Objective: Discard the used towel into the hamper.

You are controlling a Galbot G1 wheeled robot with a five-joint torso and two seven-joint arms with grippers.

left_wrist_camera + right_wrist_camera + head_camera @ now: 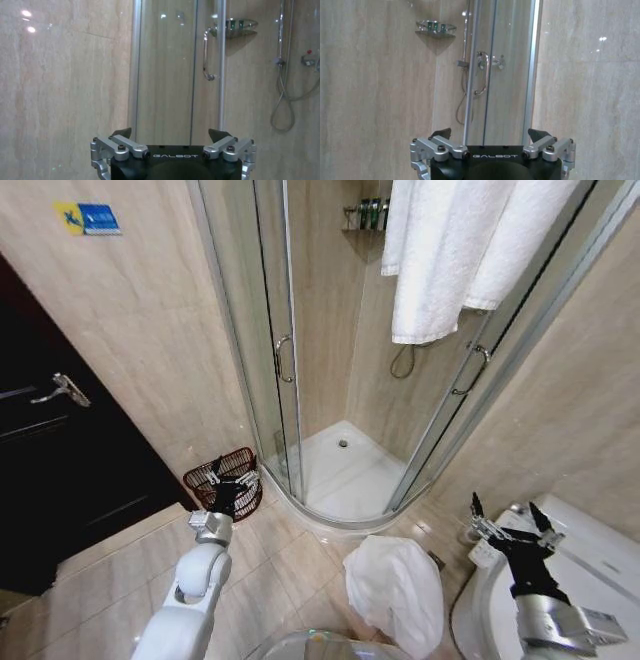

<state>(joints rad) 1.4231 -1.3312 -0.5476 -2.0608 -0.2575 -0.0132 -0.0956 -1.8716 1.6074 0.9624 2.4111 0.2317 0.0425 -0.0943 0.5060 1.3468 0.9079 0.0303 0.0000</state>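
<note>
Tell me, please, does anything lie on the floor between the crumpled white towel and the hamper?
Nothing visible does: bare floor tiles separate the towel from the hamper; only the open left gripper hangs before the hamper.

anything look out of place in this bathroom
Yes: a crumpled white towel lies on the tiled floor near the toilet, apart from the hamper by the shower door. Both grippers, left and right, are open and empty.

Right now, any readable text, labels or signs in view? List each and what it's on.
"GALBOT": on the left hand body.
"GALBOT": on the right hand body.
Blue and yellow sign on the wall: has text, too small to read.
Bottles on the shower shelf: labels too small to read.
</note>
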